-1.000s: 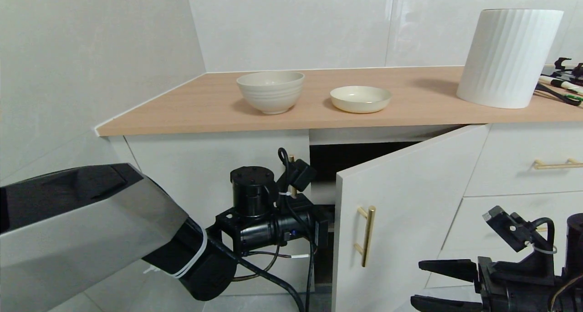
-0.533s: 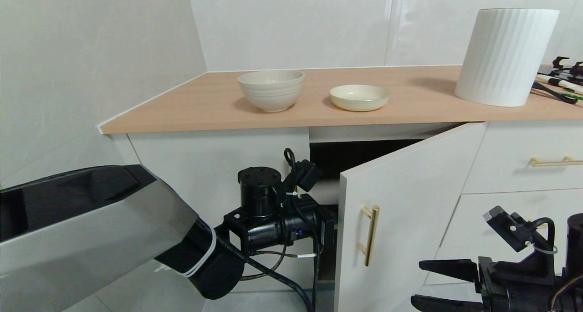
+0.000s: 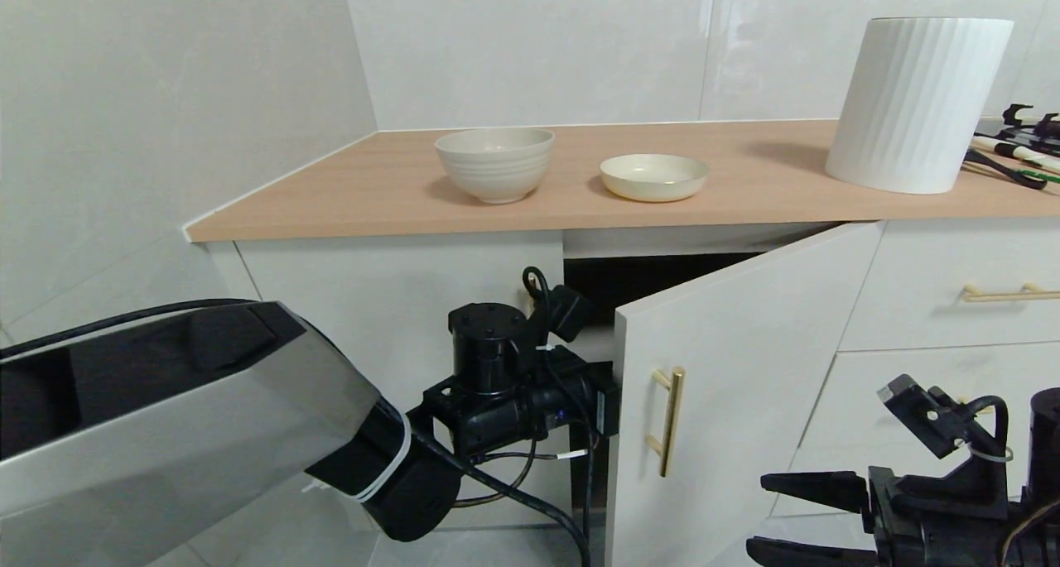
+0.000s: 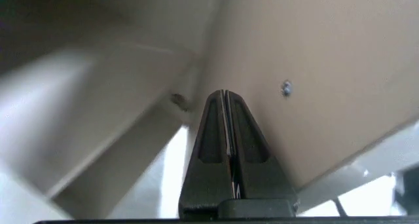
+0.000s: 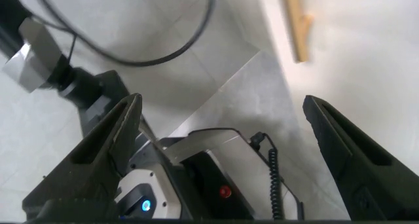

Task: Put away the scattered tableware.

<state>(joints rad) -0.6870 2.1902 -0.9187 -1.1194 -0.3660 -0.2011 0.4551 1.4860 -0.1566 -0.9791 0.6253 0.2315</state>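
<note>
My left claw (image 4: 226, 139), pressed together, sits behind the half-open cabinet door (image 3: 729, 360); swinging it wider could knock the door into my spread right claw (image 3: 755, 513).

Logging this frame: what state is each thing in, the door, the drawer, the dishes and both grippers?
cabinet door: partly open
drawer: shut
bowl: upright on the counter, looks empty
shallow dish: upright on the counter, empty
ribbed container: upright on the counter
left gripper: shut, holding nothing
right gripper: open, holding nothing
</note>
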